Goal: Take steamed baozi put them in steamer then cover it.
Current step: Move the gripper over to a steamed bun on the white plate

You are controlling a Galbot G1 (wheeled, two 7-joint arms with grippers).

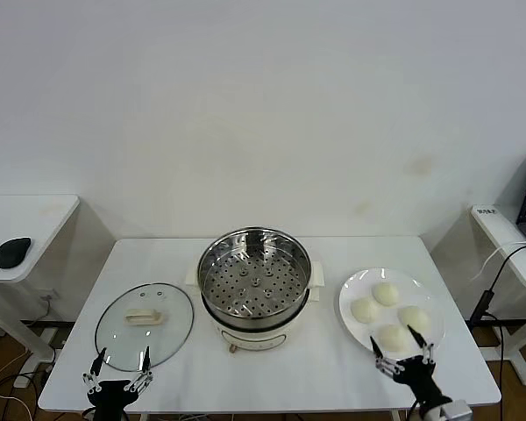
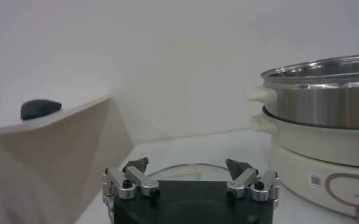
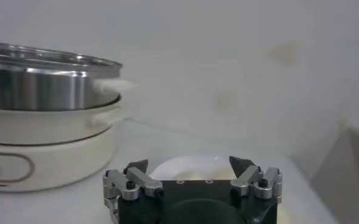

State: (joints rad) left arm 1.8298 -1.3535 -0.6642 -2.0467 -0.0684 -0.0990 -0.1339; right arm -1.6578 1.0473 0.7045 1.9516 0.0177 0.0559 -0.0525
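The right pincer (image 1: pixel 403 349) sits low at the near right edge of the white table (image 1: pixel 316 368), its black fingers spread apart and pointing away from the robot, holding nothing. Its tips reach over the near rim of a flat round white plate (image 1: pixel 354 288), close to the nearest of four small smooth cream-white steamed buns (image 1: pixel 392 337) lying together on that plate. In the right wrist view the same spread fingers (image 3: pixel 136 167) frame the plate's pale rim (image 3: pixel 167 164).

The left pincer (image 1: pixel 120 361) mirrors this pose at the near left edge of the table, fingers likewise parted and empty, pointing away from the robot. Just beyond its tips lies a round clear glass lid with a metal rim and a cream rectangular handle (image 1: pixel 145 317), flat on the table.

Between lid and plate, at the table's centre, stands the round shiny stainless-steel steamer pot on a cream-white electric base (image 1: pixel 255 285). Its perforated tray is bare and uncovered.
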